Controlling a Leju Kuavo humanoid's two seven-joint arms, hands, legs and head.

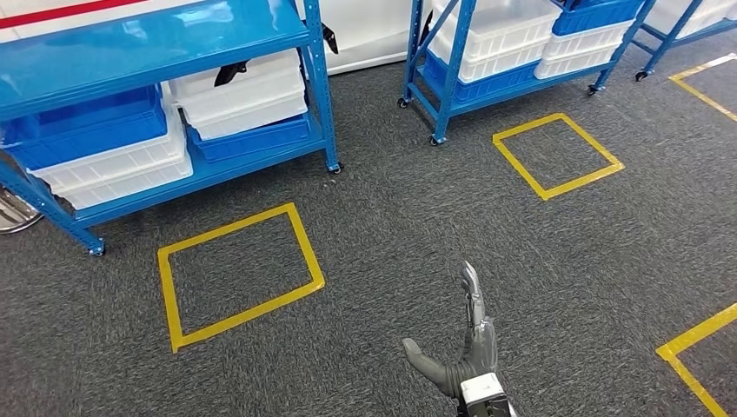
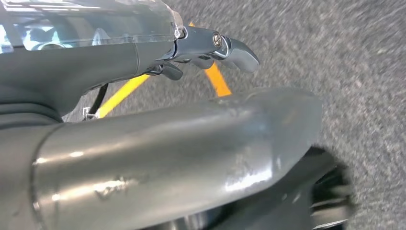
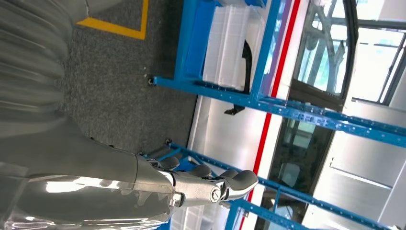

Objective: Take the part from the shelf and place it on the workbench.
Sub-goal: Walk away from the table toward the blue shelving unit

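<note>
— Starting at the left: what is the left hand [image 2: 158, 120] doing?

— It is hanging over the grey carpet [image 1: 391, 226], its fingers [image 2: 225, 45] reaching out nearly straight and grasping nothing. A strip of yellow tape is showing just past them.

— And where is the part lying?

— A black part [image 1: 230, 73] is drooping over the rim of the top white bin [image 1: 243, 95], at the right end of the left blue shelf [image 1: 317, 78], on a lower tier. A blue bin [image 1: 87, 130] is sitting at that tier's left end, on more white bins.

— Is either hand touching it?

— No. The part is resting on the shelf, well apart from both hands.

— What is lying in front of the shelf?

— A yellow tape square [image 1: 250, 314] is marking the carpet near the shelf's front edge. Further right, a second blue shelf [image 1: 454, 69] on castors is carrying white and blue bins, with another tape square [image 1: 582, 182] in front of it.

— And the right hand [image 1: 465, 347]?

— It is coming in low, right of the first square, released: fingers stretching forward, thumb spreading out to the side, nothing in it. The part is lying far ahead of it and off to its left. From its wrist, the fingers are pointing towards the shelving.
</note>
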